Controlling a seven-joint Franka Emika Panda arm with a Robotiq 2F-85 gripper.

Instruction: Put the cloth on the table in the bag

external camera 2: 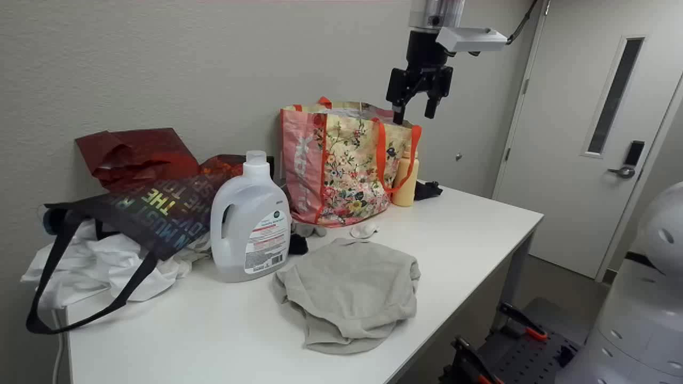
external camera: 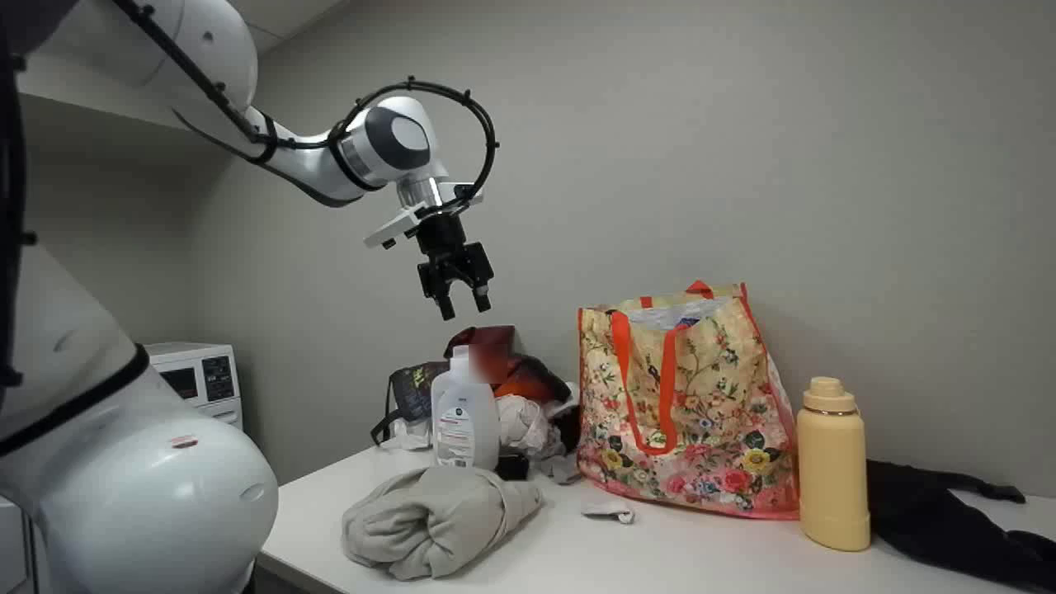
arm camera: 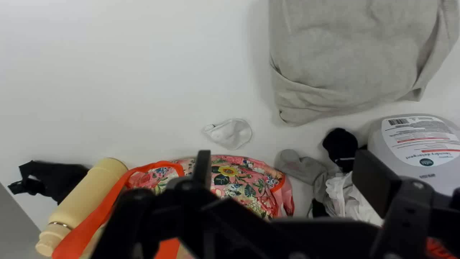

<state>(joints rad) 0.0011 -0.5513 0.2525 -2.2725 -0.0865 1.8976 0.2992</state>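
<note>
White table (external camera 2: 459, 234) (grey cloth (external camera 2: 352, 288) atop), plain wall (external camera 2: 160, 64) behind.

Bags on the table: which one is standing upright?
The floral bag: it stands with its top open, while the black lettered bag lies slumped over white fabric.
</note>
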